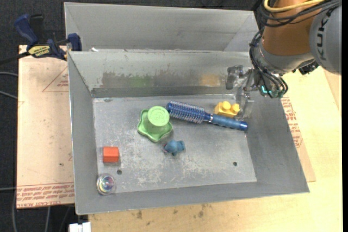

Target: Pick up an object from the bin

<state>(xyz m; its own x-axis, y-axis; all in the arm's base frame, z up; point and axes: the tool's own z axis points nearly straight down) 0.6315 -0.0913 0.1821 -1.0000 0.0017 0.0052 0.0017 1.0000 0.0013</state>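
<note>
My gripper point(243, 96) hangs at the bin's right side, close to the back wall. Its lower end comes down just right of a small yellow toy brick point(227, 110), which lies on the bin floor. A blue hairbrush point(202, 116) lies slantwise in front of the brick, bristle head to the left, and its handle end point(239, 126) reaches under the gripper. Nothing shows held in the gripper.
A green lidded cup point(155, 123) lies left of the brush head, with a small blue figure point(174, 146) in front of it. An orange-red cube point(111, 155) and a shiny round cap point(105, 184) sit at the front left. The arm's orange cover stands above the right rim.
</note>
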